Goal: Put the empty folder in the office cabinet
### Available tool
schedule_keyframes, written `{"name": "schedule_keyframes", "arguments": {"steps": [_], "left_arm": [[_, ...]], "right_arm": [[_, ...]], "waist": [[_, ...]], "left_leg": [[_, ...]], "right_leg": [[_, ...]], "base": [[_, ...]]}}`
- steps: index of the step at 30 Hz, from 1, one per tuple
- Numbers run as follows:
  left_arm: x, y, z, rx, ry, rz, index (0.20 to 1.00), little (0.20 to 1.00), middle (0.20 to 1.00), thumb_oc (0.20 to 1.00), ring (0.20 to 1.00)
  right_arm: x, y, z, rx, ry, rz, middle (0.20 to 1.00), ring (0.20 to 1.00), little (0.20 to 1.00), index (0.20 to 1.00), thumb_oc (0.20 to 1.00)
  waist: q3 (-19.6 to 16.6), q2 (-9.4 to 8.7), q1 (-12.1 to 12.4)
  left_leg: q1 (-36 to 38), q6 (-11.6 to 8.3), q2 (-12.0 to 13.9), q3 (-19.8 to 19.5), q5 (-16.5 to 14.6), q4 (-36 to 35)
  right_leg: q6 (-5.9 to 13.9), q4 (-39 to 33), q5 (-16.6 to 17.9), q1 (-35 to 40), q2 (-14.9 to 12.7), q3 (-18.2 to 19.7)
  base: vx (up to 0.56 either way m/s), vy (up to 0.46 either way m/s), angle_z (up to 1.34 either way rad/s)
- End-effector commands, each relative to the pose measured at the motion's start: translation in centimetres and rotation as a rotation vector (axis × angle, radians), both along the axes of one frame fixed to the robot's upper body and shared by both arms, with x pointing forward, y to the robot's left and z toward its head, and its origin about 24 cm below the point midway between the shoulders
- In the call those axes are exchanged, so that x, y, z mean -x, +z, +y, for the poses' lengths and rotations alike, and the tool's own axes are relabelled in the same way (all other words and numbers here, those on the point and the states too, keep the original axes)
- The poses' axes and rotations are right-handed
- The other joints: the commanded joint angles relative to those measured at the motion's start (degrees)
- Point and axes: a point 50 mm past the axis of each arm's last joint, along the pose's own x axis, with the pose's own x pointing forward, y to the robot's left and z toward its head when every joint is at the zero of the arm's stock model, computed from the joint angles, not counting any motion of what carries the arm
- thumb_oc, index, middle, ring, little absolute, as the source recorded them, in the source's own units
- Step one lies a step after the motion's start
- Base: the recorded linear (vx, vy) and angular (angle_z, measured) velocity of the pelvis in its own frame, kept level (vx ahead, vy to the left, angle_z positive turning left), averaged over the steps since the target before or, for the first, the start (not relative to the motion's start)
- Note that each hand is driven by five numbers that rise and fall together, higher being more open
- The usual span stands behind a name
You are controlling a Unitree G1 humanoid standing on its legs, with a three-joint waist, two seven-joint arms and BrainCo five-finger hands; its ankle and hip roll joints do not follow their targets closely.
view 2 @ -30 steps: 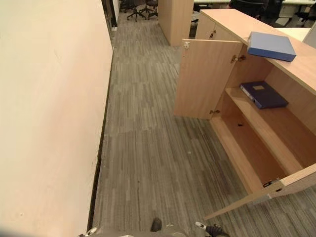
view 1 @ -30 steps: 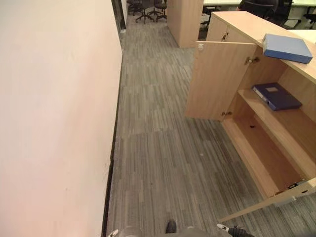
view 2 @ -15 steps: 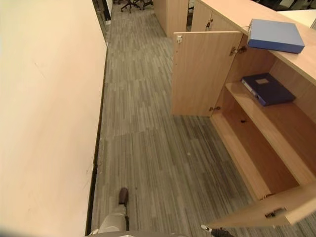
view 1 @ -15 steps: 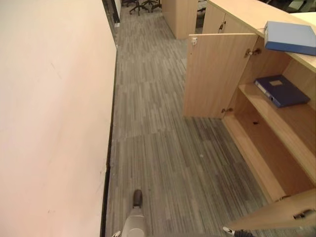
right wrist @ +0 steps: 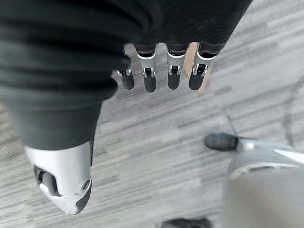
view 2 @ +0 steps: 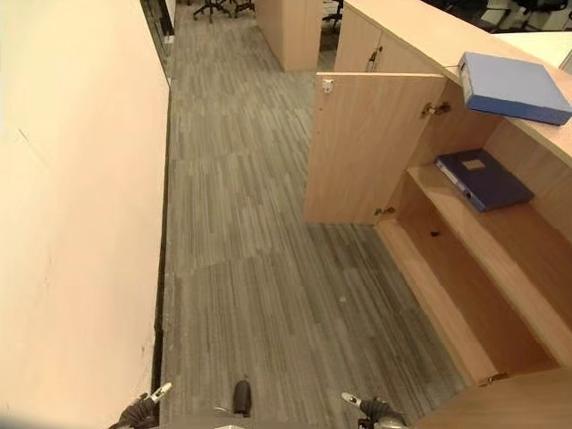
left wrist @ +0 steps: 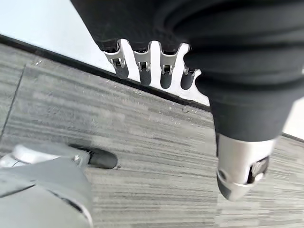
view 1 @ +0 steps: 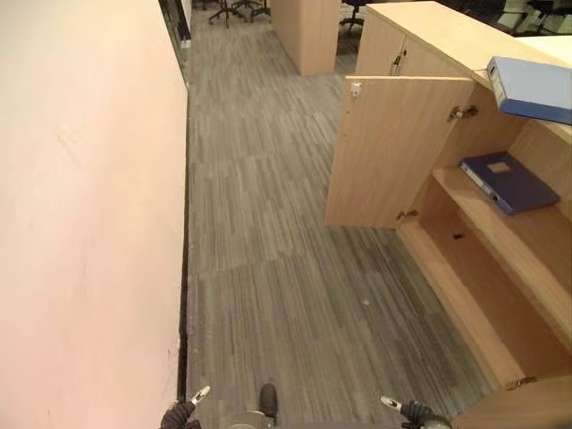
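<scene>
While both the left hand (left wrist: 156, 71) and right hand (right wrist: 156, 71) hang relaxed and empty, a blue folder (view 1: 534, 88) lies atop the cabinet (view 1: 420, 152).

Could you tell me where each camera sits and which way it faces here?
Left eye view: on the head, looking down at the carpet, the wall and the open cabinet with a light blue folder on top and a dark blue folder inside; both robot hands at the bottom edge.
Right eye view: beside it, same scene.
Left wrist view: on the left wrist, along the open left robot hand toward carpet and wall base.
Right wrist view: along the open right robot hand toward carpet.
All share the carpet.
</scene>
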Motion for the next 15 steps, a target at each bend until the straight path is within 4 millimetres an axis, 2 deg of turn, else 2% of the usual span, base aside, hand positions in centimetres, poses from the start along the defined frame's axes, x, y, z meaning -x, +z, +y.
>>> {"name": "schedule_keyframes", "arguments": {"steps": [1,2,3,4,5,6,7,8,9,10,11,13,14,15], "left_arm": [[1.8,0.0,1.2,-0.039,0.019,0.042,1.0,1.0,1.0,1.0,1.0],[1.8,0.0,1.2,-0.039,0.019,0.042,1.0,1.0,1.0,1.0,1.0],[2.0,0.0,1.3,-0.037,0.022,0.051,1.0,1.0,1.0,1.0,1.0],[2.1,0.0,1.4,-0.038,0.022,0.054,1.0,1.0,1.0,1.0,1.0],[2.2,0.0,1.5,-0.039,0.017,0.061,1.0,1.0,1.0,1.0,1.0],[2.2,0.0,1.5,-0.039,0.017,0.061,1.0,1.0,1.0,1.0,1.0],[2.5,0.0,1.6,-0.041,0.018,0.072,1.0,1.0,1.0,1.0,1.0],[2.6,0.1,1.9,-0.047,0.02,0.078,1.0,1.0,1.0,1.0,1.0],[2.4,0.1,2.1,-0.052,0.017,0.075,1.0,1.0,1.0,1.0,1.0],[2.4,0.1,2.0,-0.051,0.017,0.073,1.0,1.0,1.0,1.0,1.0],[2.1,0.2,2.1,-0.053,0.013,0.066,1.0,1.0,1.0,1.0,1.0],[2.0,0.2,2.0,-0.051,0.006,0.064,1.0,1.0,1.0,1.0,1.0],[1.9,0.2,2.0,-0.051,0.007,0.064,1.0,1.0,1.0,1.0,1.0],[1.9,0.2,2.0,-0.05,-0.003,0.065,1.0,1.0,1.0,1.0,1.0]], "right_arm": [[-0.6,0.4,-0.9,0.025,0.011,-0.017,1.0,1.0,1.0,1.0,1.0],[-0.6,0.4,-0.9,0.025,0.011,-0.017,1.0,1.0,1.0,1.0,1.0],[-0.5,0.3,-0.9,0.023,0.011,-0.015,1.0,1.0,1.0,1.0,1.0],[-0.6,0.4,-1.0,0.025,0.011,-0.017,1.0,1.0,1.0,1.0,1.0],[-0.6,0.4,-1.0,0.027,0.009,-0.021,1.0,1.0,1.0,1.0,1.0],[-0.6,0.4,-1.0,0.027,0.009,-0.021,1.0,1.0,1.0,1.0,1.0],[-0.6,0.4,-0.9,0.025,0.013,-0.022,1.0,1.0,1.0,1.0,1.0],[-1.0,0.4,-0.8,0.026,0.022,-0.034,1.0,1.0,1.0,1.0,1.0],[-1.3,0.5,-0.8,0.026,0.025,-0.044,1.0,1.0,1.0,1.0,1.0],[-1.4,0.5,-0.8,0.027,0.024,-0.046,1.0,1.0,1.0,1.0,1.0],[-2.1,0.7,-0.8,0.028,0.031,-0.068,1.0,1.0,1.0,1.0,1.0],[-3.0,1.0,-0.8,0.034,0.048,-0.092,1.0,1.0,1.0,1.0,1.0],[-3.0,1.0,-0.9,0.034,0.048,-0.092,1.0,1.0,1.0,1.0,1.0],[-3.1,1.0,-0.7,0.034,0.066,-0.091,1.0,1.0,1.0,1.0,1.0]], "waist": [[-0.6,-0.1,0.8],[-0.6,-0.11,0.8],[-0.7,-0.15,0.9],[-0.5,-0.02,1.0],[-0.3,0.16,1.2],[-0.2,0.12,1.1],[-0.1,0.36,1.5],[0.4,0.21,1.7],[0.8,0.37,1.7],[1.1,0.55,1.5],[2.1,1.4,0.8],[3.8,1.74,-0.4],[4.0,1.85,-0.4],[4.7,1.72,-0.8]], "left_leg": [[-2.4,-2.11,0.6,-1.1,-5.5,4.1],[-2.4,-2.1,0.6,-1.1,-5.5,4.1],[-0.8,-1.3,-1.0,-1.0,-6.4,3.3],[-0.2,-0.92,-1.5,-1.0,-6.8,3.1],[0.7,-0.7,-1.8,-0.8,-7.4,2.9],[0.8,-0.66,-1.9,-0.9,-7.4,2.9],[1.7,-0.51,-2.0,-0.3,-8.2,2.7],[4.1,-0.77,-1.7,0.3,-10.0,1.7],[4.7,-0.84,-1.2,0.6,-10.2,1.5],[4.2,-0.79,-1.0,0.9,-9.6,1.9],[5.4,-1.05,0.3,0.8,-10.0,1.9],[7.7,-1.14,0.7,0.4,-10.8,2.1],[7.8,-1.22,0.9,0.4,-10.8,2.1],[9.0,-1.28,0.8,0.0,-11.4,2.3]], "right_leg": [[5.4,4.1,8.4,-2.9,-6.8,-1.6],[5.41,4.1,8.4,-2.9,-6.9,-1.6],[5.21,8.0,12.1,-4.0,-9.3,-2.6],[4.87,10.1,13.9,-4.5,-10.3,-3.5],[4.18,11.9,14.9,-4.7,-11.4,-5.2],[4.23,12.0,14.8,-4.6,-11.4,-5.3],[3.69,13.8,16.0,-5.1,-13.0,-7.9],[3.95,14.7,16.4,-5.2,-14.7,-12.4],[3.66,14.1,15.2,-5.9,-13.9,-14.1],[2.61,13.8,15.5,-5.7,-13.8,-15.3],[1.79,13.0,11.7,-9.0,-10.7,-16.4],[1.55,10.4,10.8,-13.0,-7.6,-16.8],[1.49,10.4,10.8,-12.8,-7.4,-16.8],[1.71,8.1,11.2,-14.0,-6.0,-16.6]], "base": [[0.08,0.129,0.02],[0.11,0.182,-0.01],[0.1,0.184,0.0],[0.14,0.256,0.04],[0.07,0.137,0.08],[0.1,0.133,0.08],[0.2,0.104,-0.03],[0.23,0.111,-0.13],[0.12,0.045,-0.17],[0.05,-0.003,-0.15],[0.07,-0.021,-0.01],[0.15,-0.03,0.06],[0.14,-0.047,-0.07],[0.19,-0.08,-0.01]]}}
